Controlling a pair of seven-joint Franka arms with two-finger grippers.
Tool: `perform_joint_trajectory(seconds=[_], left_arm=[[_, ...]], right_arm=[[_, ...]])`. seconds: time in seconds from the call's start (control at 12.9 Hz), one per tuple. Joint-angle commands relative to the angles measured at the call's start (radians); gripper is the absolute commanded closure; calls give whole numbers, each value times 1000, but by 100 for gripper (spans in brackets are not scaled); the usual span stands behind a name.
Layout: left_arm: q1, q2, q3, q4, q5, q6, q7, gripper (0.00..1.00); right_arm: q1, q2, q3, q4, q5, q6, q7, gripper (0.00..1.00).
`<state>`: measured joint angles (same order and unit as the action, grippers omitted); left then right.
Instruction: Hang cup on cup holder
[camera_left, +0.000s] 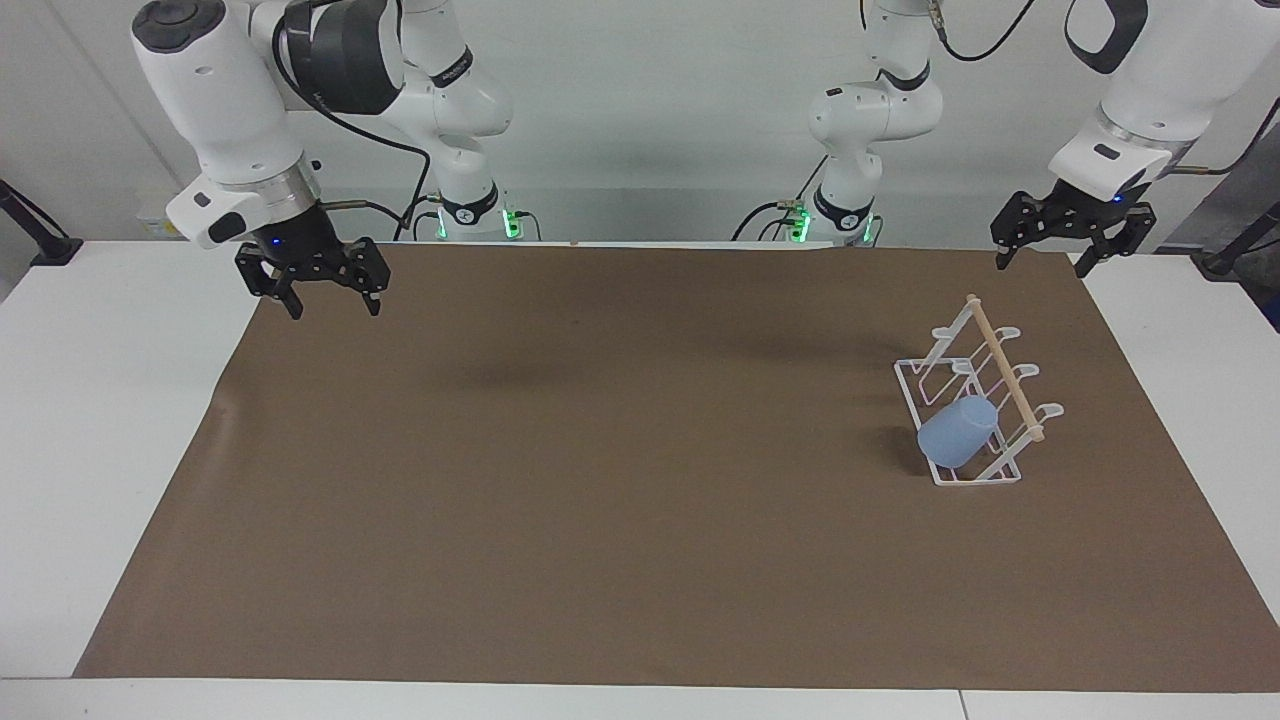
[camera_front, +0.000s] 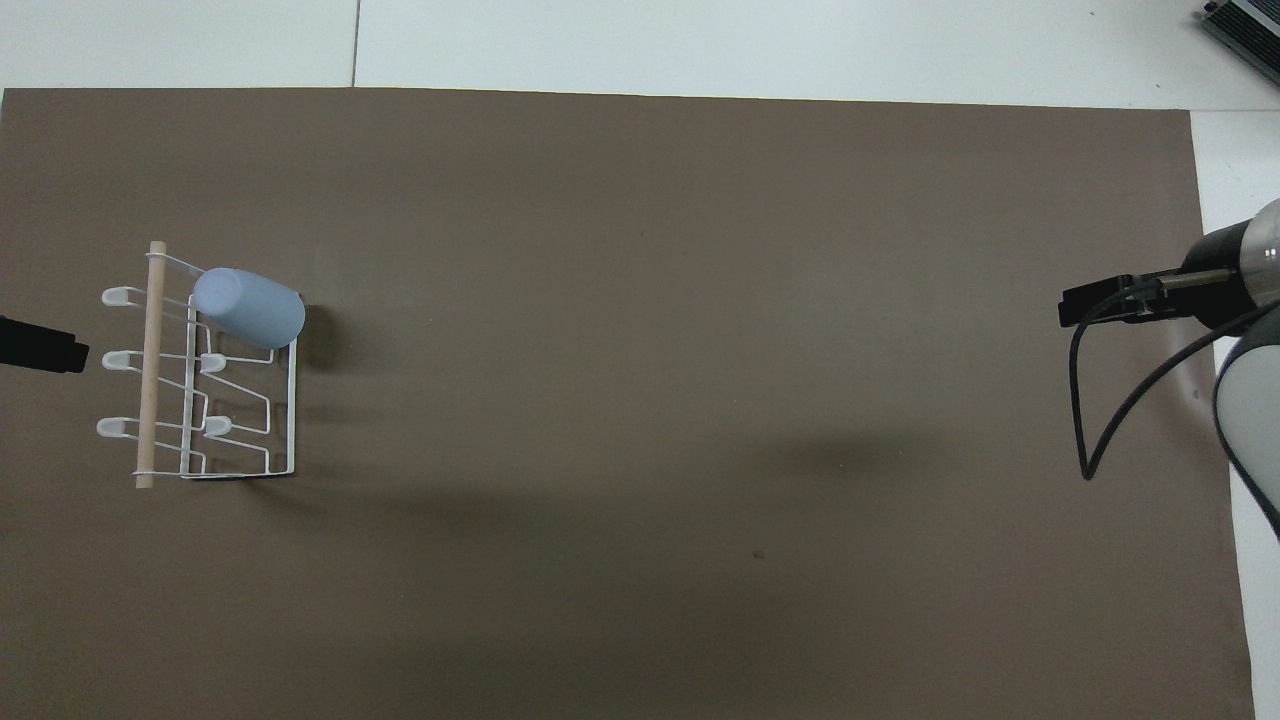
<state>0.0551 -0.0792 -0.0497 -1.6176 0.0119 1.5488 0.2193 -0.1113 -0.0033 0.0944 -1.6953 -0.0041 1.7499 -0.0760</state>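
Note:
The light-blue cup (camera_left: 955, 433) hangs mouth-down and tilted on a wire loop of the white cup holder (camera_left: 1005, 375), at the end of the rack farthest from the robots. It also shows in the overhead view (camera_front: 248, 307), on the rack (camera_front: 152, 370). My left gripper (camera_left: 1042, 262) is open and empty, raised over the mat's edge at the robots' end, apart from the rack. Only its tip (camera_front: 40, 345) shows in the overhead view. My right gripper (camera_left: 335, 308) is open and empty, raised over the mat's corner at the right arm's end, where it waits.
A brown mat (camera_left: 640, 500) covers most of the white table (camera_left: 90, 420). The rack stands on it toward the left arm's end. Nothing else lies on the mat.

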Motion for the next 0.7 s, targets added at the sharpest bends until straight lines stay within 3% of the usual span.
perform_joint_trajectory(seconds=[0.0,0.47,0.62], left_arm=[[-64,25,59,42,-13,-36,-17,0],[-179,24,184,71,-13,-56,-14,0],[-169,25,180,77,-13,-56,-20,0]], right_arm=[[-5,-17,-1,-14,23,-9,8,0],[-5,-17,-2,-14,23,-9,8,0],[-5,-17,-2,-14,23,-9,8,0]])
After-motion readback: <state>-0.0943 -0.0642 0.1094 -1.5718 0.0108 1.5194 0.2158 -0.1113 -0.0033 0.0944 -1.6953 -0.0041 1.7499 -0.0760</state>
